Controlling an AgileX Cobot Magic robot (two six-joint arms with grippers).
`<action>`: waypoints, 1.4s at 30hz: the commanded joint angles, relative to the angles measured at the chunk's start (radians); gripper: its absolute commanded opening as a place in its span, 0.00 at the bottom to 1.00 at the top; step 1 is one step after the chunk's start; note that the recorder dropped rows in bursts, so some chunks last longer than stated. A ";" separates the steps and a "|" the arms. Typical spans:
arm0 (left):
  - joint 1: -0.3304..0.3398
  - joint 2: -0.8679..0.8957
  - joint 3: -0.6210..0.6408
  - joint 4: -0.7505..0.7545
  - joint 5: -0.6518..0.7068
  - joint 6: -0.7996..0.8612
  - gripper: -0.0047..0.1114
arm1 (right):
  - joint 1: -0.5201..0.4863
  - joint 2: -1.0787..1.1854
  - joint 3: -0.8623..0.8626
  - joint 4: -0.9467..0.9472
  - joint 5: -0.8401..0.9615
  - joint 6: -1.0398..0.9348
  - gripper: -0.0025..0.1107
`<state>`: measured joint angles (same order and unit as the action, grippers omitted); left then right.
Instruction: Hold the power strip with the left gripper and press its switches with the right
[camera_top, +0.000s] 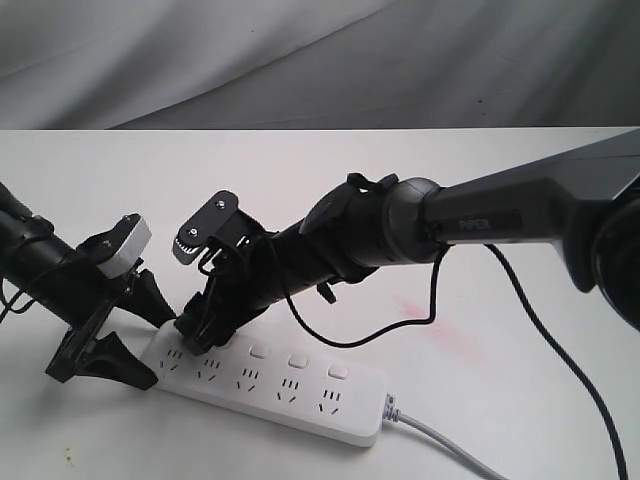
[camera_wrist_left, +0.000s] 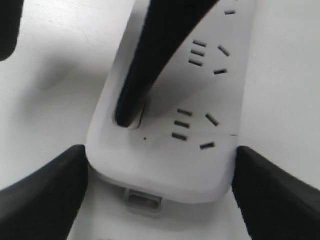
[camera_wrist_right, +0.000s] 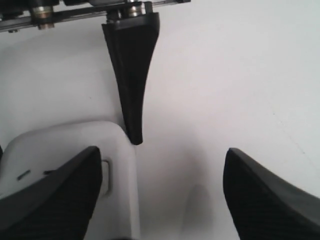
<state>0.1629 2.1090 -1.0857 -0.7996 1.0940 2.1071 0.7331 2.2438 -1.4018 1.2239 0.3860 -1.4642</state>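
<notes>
The power strip is white, its sockets marked by groups of short dark slots, its buttons the same white, its cord pale grey. The table is white, with a faint pink smear right of centre. Grey cloth fills the top. The left gripper is black, with a light-grey box. The right gripper is black too, its metal plate dark with pale screws, its joint grey, its cable black.
</notes>
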 joint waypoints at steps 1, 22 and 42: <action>-0.004 0.010 0.012 0.042 -0.047 -0.015 0.59 | 0.004 0.040 0.015 -0.039 -0.044 -0.019 0.57; -0.004 0.010 0.012 0.042 -0.047 -0.015 0.59 | 0.002 -0.171 0.036 -0.157 -0.006 0.037 0.55; -0.004 0.010 0.012 0.042 -0.047 -0.015 0.59 | 0.002 -0.167 0.144 -0.190 -0.045 0.095 0.55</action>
<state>0.1629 2.1090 -1.0857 -0.7996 1.0940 2.1071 0.7375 2.0806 -1.2626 1.0378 0.3629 -1.3711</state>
